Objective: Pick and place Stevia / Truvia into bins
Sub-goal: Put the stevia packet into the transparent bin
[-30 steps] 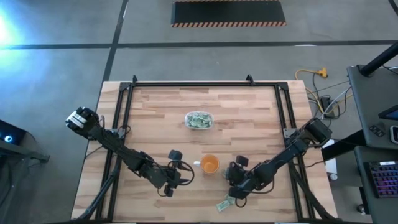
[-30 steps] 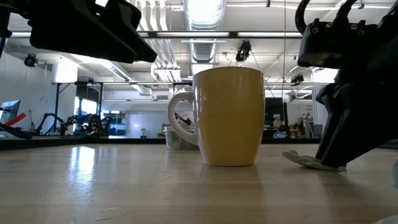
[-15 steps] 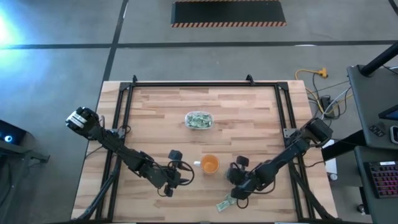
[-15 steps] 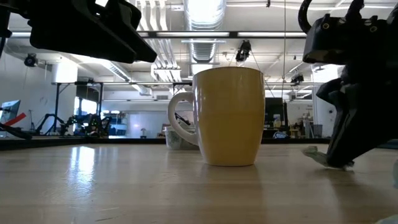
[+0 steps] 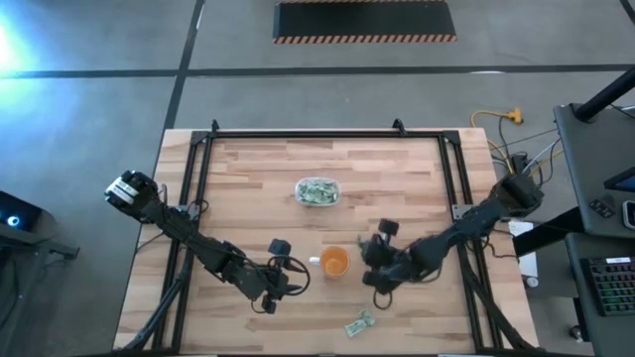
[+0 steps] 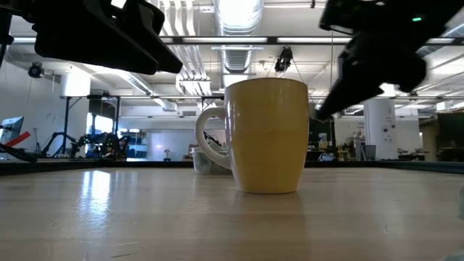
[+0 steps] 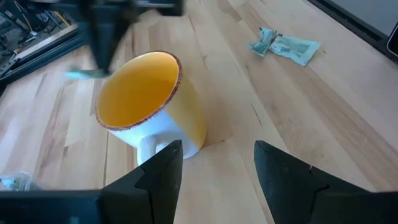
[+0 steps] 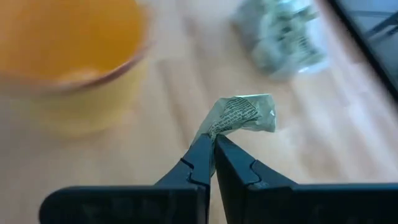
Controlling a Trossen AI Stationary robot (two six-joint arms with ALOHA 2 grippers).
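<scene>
Pinched between the right gripper's [image 8: 211, 146] closed fingertips is one sachet [image 8: 244, 115], a thin crumpled slip of pale green and white paper with fine print, sticking out past the tips. From above, that gripper [image 5: 380, 281] sits just right of the mug [image 5: 335, 263], lifted off the wood. Two or so more sachets [image 5: 358, 324] lie flat and rumpled on the table, nearer its front edge than the mug and a little to the right; the left wrist view shows them [image 7: 285, 46] as creased paper packets touching one another.

Beyond the mug, toward the table's far side, stands the tub [image 5: 317, 191], a clear rounded-rectangular plastic tub with a heap of green-and-white sachets inside.

The mug itself is glossy ceramic, orange inside with a speckled brown rim and a white handle [image 7: 149, 146].

Left of the mug, the left gripper [image 5: 287, 279] hangs with its dark fingers [image 7: 163, 176] well apart, holding nothing, the handle pointing toward it. The table [image 5: 397, 178] is pale butcher-block wood with visible strips.
</scene>
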